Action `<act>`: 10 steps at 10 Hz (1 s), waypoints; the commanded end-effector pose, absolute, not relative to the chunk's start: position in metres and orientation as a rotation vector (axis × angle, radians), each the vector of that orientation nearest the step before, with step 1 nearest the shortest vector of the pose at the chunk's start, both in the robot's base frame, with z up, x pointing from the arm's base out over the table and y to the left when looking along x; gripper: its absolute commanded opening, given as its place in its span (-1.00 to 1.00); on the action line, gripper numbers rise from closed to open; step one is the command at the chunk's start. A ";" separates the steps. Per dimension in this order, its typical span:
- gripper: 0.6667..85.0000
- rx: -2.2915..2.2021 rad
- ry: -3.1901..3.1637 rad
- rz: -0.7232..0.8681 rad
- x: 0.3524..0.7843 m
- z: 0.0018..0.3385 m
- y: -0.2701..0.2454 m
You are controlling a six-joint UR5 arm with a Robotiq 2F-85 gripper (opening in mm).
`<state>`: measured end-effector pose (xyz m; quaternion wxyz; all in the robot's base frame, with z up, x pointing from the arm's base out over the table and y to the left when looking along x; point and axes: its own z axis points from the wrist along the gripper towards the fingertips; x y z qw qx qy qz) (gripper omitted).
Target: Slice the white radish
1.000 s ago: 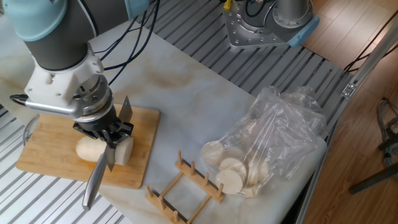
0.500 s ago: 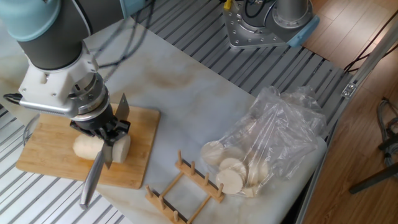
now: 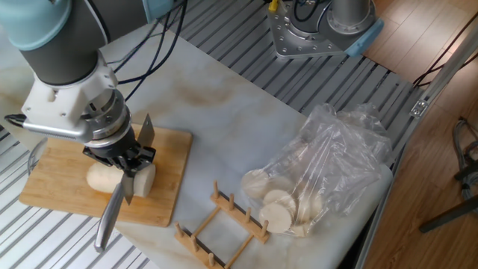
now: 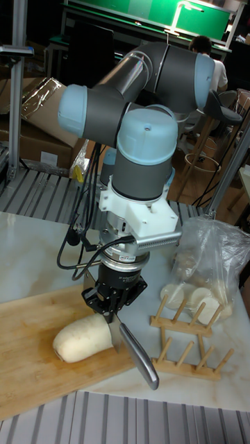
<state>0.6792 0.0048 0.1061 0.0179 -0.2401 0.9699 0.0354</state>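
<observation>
Radish [image 3: 101,177] on the board [image 3: 60,175]: our tool [image 3: 123,158], clamped on the knife [image 3: 116,205], is mid-cut at its three o'clock end; most remains unsliced.

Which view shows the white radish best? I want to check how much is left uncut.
The tall fixed view: the white radish lies side-on, its rounded end and most of its length clear of the pincer. In the fixed view, the radish is partly hidden beneath the arm and the knife.

The marble table [image 3: 224,112] carries a cutting board [image 3: 60,183], wooden rack [image 3: 224,224] and plastic bag [image 3: 336,164].
</observation>
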 end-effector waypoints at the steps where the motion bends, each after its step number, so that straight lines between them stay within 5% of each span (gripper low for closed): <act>1: -0.98 -0.722 3.017 0.186 0.678 0.117 0.017; 8: -0.96 -0.668 3.046 0.088 0.681 0.104 0.015; 10: -0.65 -0.674 3.051 0.075 0.680 0.103 0.014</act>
